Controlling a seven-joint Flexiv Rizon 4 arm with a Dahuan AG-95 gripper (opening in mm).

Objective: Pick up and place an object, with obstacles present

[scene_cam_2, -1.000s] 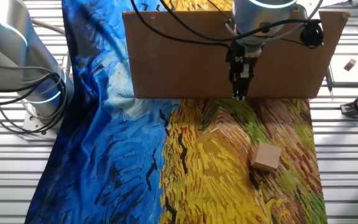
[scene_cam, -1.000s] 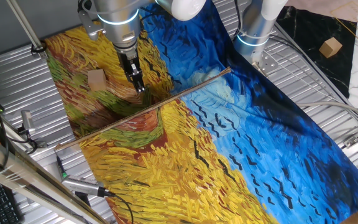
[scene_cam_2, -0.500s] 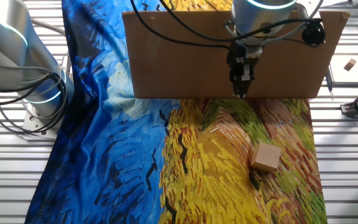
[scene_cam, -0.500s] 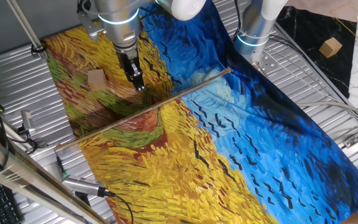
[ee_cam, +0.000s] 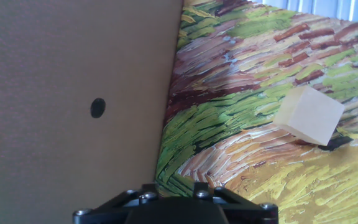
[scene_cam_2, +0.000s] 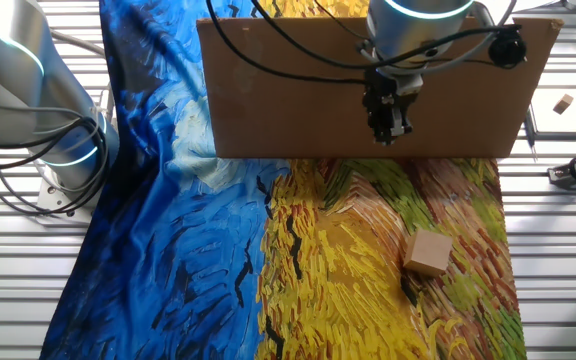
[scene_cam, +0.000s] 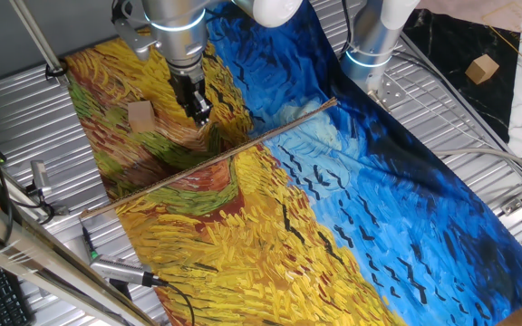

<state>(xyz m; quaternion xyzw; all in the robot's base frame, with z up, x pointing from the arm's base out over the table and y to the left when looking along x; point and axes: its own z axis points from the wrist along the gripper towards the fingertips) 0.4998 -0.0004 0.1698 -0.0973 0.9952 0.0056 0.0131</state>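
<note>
The small tan wooden cube (scene_cam: 140,113) lies by itself on the yellow-green part of the painted cloth (scene_cam: 352,208) that covers the counter (scene_cam: 25,127), and nothing is touching it; in the other fixed view the cube (scene_cam_2: 428,252) sits well forward of the arm, and in the hand view (ee_cam: 308,115) it appears off to one side, not under the fingers. The end effector (scene_cam: 199,112) hangs above the cloth, near the cube but apart from it, with its fingers close together and nothing between them as far as the fixed views show; the hand view does not show the fingertips. What reads as a thin brown rod in one fixed view is the top edge of an upright brown board (scene_cam: 211,160), seen face-on from the other side (scene_cam_2: 298,90), and it stands as a wall across the cloth. The end effector (scene_cam_2: 389,128) is on the same side of this wall as the cube. By my judgement the task has barely begun: the pick, the carry past the board and the placing are all left to do.
</note>
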